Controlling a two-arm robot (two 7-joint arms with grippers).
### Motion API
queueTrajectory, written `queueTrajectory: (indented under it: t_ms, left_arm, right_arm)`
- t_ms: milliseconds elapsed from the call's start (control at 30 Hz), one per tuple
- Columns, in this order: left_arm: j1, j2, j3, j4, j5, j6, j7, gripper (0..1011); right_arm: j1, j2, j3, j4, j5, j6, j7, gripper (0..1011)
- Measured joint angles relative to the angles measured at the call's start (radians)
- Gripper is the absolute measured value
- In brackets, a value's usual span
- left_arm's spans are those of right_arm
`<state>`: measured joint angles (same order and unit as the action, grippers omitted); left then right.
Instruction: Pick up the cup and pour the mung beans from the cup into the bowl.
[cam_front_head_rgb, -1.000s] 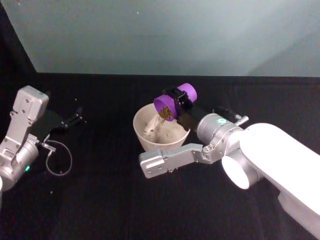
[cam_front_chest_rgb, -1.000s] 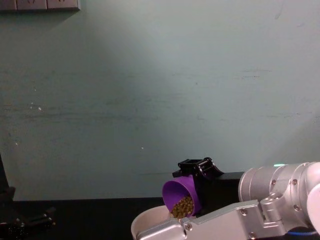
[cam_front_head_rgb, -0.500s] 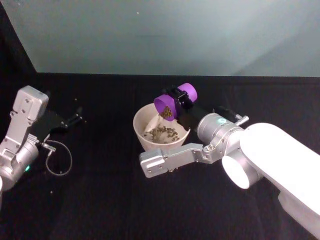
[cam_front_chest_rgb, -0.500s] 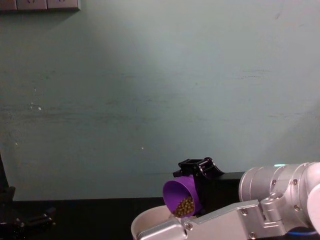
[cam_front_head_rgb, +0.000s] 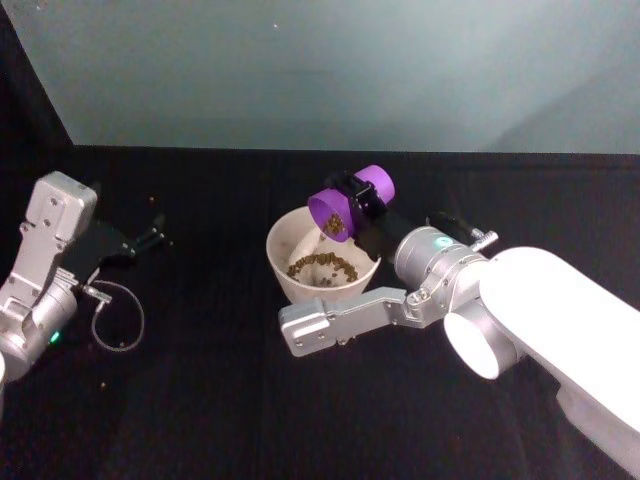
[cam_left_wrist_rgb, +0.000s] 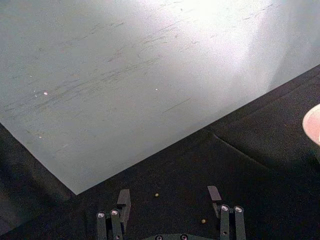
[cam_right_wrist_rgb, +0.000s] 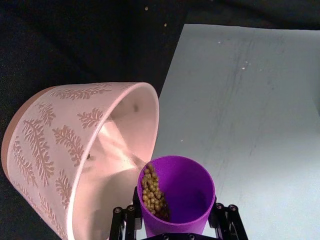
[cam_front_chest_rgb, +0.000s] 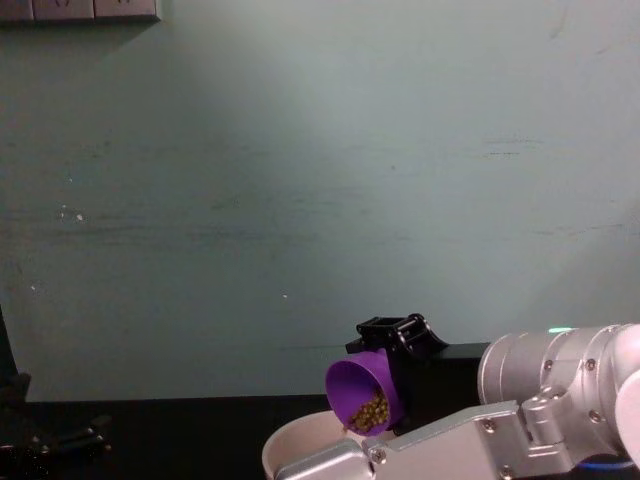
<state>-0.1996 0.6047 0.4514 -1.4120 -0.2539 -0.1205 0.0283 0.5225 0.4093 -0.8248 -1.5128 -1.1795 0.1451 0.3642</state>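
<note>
My right gripper (cam_front_head_rgb: 358, 203) is shut on the purple cup (cam_front_head_rgb: 345, 203), holding it tipped on its side over the far right rim of the white bowl (cam_front_head_rgb: 290, 280). Mung beans (cam_right_wrist_rgb: 152, 191) lie along the cup's lower lip, and a heap of beans (cam_front_head_rgb: 322, 267) sits in the bowl. From the chest the tilted cup (cam_front_chest_rgb: 362, 392) hangs just above the bowl's rim (cam_front_chest_rgb: 300, 440). In the right wrist view the cup (cam_right_wrist_rgb: 176, 196) opens toward the bowl (cam_right_wrist_rgb: 75, 150), whose outside has a leaf pattern. My left gripper (cam_front_head_rgb: 150, 238) rests open over the table at the far left.
The table is covered in black cloth (cam_front_head_rgb: 250, 400), and a pale green wall (cam_front_chest_rgb: 300, 180) stands behind it. A thin cable loop (cam_front_head_rgb: 118, 318) lies by my left arm. A few stray beans (cam_left_wrist_rgb: 157, 195) lie on the cloth near the left gripper.
More beans have left the cup and piled up in the bowl. The cup stayed tilted over the rim, nearly in place. The left arm has not moved.
</note>
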Motion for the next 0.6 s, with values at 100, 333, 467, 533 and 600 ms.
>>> queueTrajectory:
  t_ms: [100, 333, 467, 533, 600]
  left_arm:
    - [0.000, 0.000, 0.000, 0.000, 0.000, 0.000, 0.000, 1000]
    - [0.000, 0.000, 0.000, 0.000, 0.000, 0.000, 0.000, 1000]
    - [0.000, 0.000, 0.000, 0.000, 0.000, 0.000, 0.000, 1000]
    - [0.000, 0.000, 0.000, 0.000, 0.000, 0.000, 0.000, 1000]
    - [0.000, 0.000, 0.000, 0.000, 0.000, 0.000, 0.000, 1000]
  right_arm:
    - [0.001, 0.000, -0.002, 0.001, -0.004, 0.001, 0.000, 718]
    - [0.001, 0.001, -0.003, 0.001, -0.007, 0.001, 0.000, 718]
    - [0.002, 0.001, -0.004, 0.001, -0.009, 0.001, 0.000, 718]
    - [0.002, 0.002, -0.004, 0.000, -0.010, 0.001, 0.000, 718]
    - [0.003, 0.002, -0.005, -0.001, -0.012, 0.001, 0.000, 718]
